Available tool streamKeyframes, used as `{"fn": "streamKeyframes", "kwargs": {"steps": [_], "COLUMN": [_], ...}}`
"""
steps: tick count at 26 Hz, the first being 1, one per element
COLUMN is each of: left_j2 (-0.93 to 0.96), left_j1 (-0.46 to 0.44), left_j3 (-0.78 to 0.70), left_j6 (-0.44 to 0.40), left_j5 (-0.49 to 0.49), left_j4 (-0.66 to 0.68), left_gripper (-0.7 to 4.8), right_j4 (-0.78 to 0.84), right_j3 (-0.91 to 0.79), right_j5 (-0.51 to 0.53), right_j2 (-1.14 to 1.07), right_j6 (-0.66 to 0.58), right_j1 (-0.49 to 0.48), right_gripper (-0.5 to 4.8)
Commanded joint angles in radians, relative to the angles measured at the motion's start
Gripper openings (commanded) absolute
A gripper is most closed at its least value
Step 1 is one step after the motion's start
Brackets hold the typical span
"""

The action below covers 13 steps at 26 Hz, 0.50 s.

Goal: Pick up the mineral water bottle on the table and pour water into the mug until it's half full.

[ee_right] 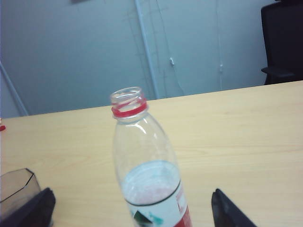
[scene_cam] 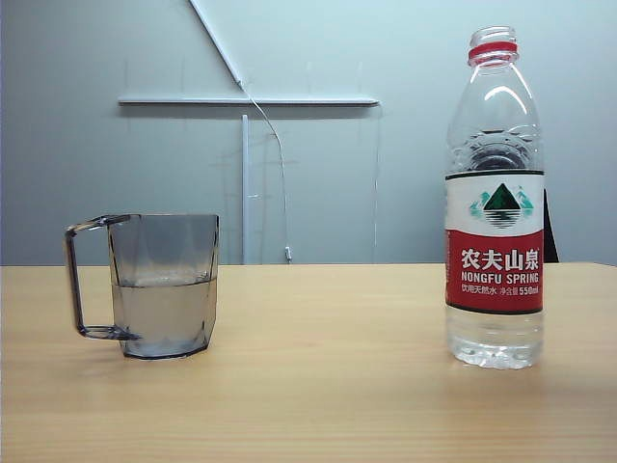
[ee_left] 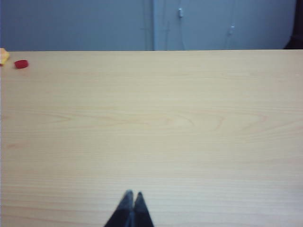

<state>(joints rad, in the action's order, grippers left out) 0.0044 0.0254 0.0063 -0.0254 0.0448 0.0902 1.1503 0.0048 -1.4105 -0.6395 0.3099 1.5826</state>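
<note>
uncapped mineral water bottle (scene_cam: 494, 203) upright on table (scene_cam: 328, 386), well apart from half-full grey mug (scene_cam: 164, 285).

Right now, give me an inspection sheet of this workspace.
Surface: light wood table, bare between the things.
Job's things: bottle upright at the right, cap off; mug at the left, about half full of water.
Clutter: small red cap and a yellow scrap at the far edge, in the left wrist view.
Grippers: left gripper shut over bare table; right gripper open, a finger on either side of the bottle, not touching.
Cables: thin wire on the wall.
Surroundings: grey wall, dark chair.
</note>
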Motion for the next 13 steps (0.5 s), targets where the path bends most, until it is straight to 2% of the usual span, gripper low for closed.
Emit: {"fn": "streamKeyframes", "kwargs": {"steps": [1,2,3,4,6,8,13], "left_j2": [0.002,0.002,0.002,0.002,0.002,0.002,0.002], "left_j1": [-0.003,-0.009,-0.023,-0.037,-0.05,-0.049,-0.05], "left_j3": [0.003,0.003,0.003,0.003,0.003,0.003,0.003], "left_j6": [0.003,0.003,0.003,0.003,0.003,0.003,0.003], "left_j5": [-0.004,-0.004,-0.004,-0.004,-0.002,-0.004,-0.004], "left_j4": [-0.009,-0.009,-0.009,-0.009,-0.009,-0.009,-0.009], "left_gripper": [-0.02,-0.02,-0.02,-0.02,-0.02,-0.02,-0.02], "right_j4": [0.005,0.004,0.004,0.004,-0.005,-0.024,-0.024], "right_j3": [0.0,0.0,0.0,-0.001,-0.001,-0.001,-0.001], "right_j5": [-0.032,-0.036,-0.046,-0.059,-0.087,-0.098,-0.087], "right_j2": [0.088,0.105,0.135,0.151,0.175,0.182,0.182], "right_j6": [0.138,0.159,0.187,0.193,0.193,0.193,0.192], "right_j1": [0.102,0.12,0.147,0.163,0.175,0.175,0.175], "right_gripper": [2.47,1.92,1.07,0.8,0.79,-0.08,-0.04]}}
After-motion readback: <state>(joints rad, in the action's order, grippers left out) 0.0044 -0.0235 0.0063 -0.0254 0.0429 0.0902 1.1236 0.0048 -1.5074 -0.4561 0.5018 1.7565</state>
